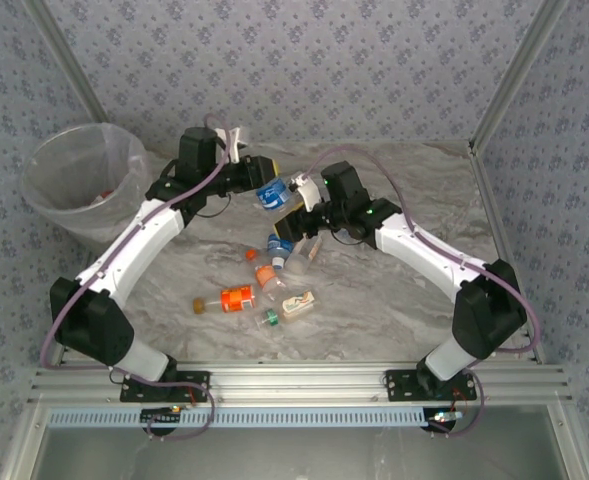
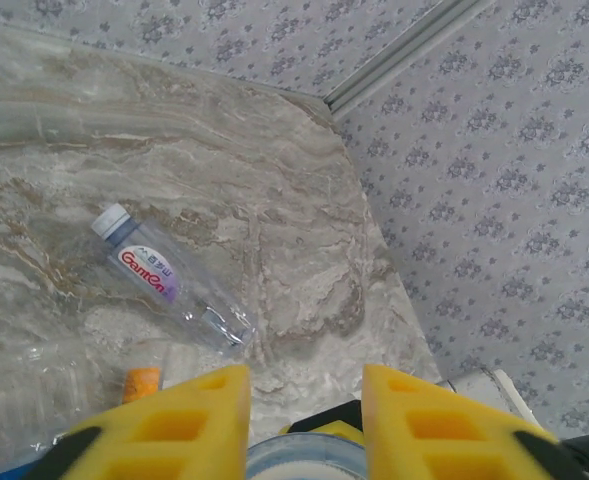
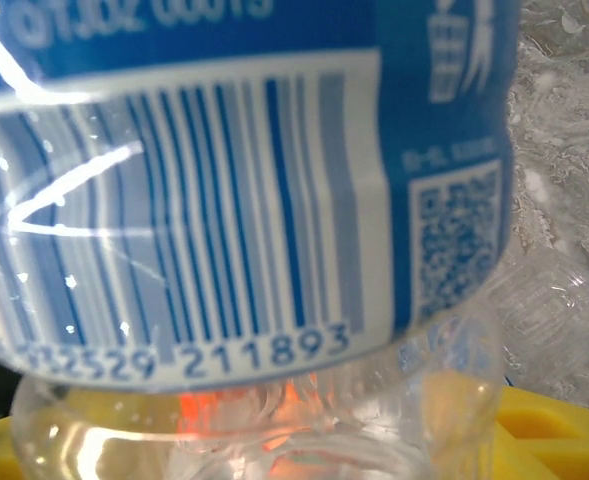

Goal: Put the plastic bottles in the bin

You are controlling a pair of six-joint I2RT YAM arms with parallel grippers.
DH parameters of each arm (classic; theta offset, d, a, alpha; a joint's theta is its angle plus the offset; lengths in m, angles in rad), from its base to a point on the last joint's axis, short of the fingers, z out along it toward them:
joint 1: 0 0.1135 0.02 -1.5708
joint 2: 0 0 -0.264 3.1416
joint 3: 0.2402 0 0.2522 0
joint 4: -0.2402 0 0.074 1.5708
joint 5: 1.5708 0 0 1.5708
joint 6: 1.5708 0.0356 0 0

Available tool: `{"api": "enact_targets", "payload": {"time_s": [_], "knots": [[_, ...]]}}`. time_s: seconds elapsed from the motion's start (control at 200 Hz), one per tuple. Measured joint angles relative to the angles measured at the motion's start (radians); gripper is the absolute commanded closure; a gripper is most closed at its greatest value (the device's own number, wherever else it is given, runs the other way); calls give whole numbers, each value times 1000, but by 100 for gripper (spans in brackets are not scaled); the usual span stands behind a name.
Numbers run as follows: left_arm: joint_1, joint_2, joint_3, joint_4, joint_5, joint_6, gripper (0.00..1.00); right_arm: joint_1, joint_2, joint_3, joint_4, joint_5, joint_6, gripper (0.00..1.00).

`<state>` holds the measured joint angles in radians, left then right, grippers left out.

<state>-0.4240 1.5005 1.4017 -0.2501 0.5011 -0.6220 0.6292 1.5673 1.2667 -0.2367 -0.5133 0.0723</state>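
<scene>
Top external view: a blue-labelled bottle (image 1: 270,195) is held above the marbled table (image 1: 394,300), between the left gripper (image 1: 262,183) and the right gripper (image 1: 289,208), and well apart from the bin (image 1: 49,160) at the far left. Its long axis cannot be told here. Nearer the arm bases, loose bottles are scattered on the table, among them an orange-labelled bottle (image 1: 237,298) lying on its side. No writing can be read at this range.

Left wrist view: the yellow fingers (image 2: 189,420) of the left gripper (image 2: 306,385) are pressed onto a rounded blue-and-white end of the blue-labelled bottle (image 2: 304,462). Beyond them a clear bottle (image 2: 169,280) is seen lying flat on the table. Its label carries red script that seems to read "Ganten". Its white cap is pointed to the upper left, and its long axis runs down to the lower right. An orange cap (image 2: 142,383) is seen just beside the left finger.

Right wrist view: the blue-labelled bottle (image 3: 254,200) is seen very close. A barcode is printed on its label with the digits "2529 211893", and a QR code (image 3: 457,235) beside it. Its clear unlabelled end is turned toward the bottom of the view, where it is pinched between the yellow pads (image 3: 559,435) of the right gripper (image 3: 274,450).
</scene>
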Motion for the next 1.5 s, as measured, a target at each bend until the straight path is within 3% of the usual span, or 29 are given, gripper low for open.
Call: {"api": "enact_targets", "payload": {"time_s": [0.125, 0.345, 0.41, 0.725, 0.939, 1.119, 1.334, 1.499], "knots": [[-1, 0, 2, 2, -3, -3, 100, 0, 0, 0, 2, 0, 0, 67], [-2, -1, 3, -8, -22, 3, 100, -1, 0, 0, 2, 2, 5, 26], [-3, -6, 2, -16, -43, 13, 100, -3, -5, -2, 7, 21, 8, 0], [53, -96, -45, -31, -129, 31, 100, -80, -251, -199, 140, 253, 53, 0], [102, -145, -70, -49, -166, 37, 100, -251, -367, -376, 275, 423, 214, 0], [140, -202, -106, -90, -208, 49, 100, -289, -463, -496, 275, 586, 335, 0], [163, -292, -102, -142, -332, 103, 100, -409, -573, -518, 261, 612, 401, 0], [169, -336, -57, -176, -491, 157, 100, -444, -599, -544, 259, 595, 427, 0]]}}
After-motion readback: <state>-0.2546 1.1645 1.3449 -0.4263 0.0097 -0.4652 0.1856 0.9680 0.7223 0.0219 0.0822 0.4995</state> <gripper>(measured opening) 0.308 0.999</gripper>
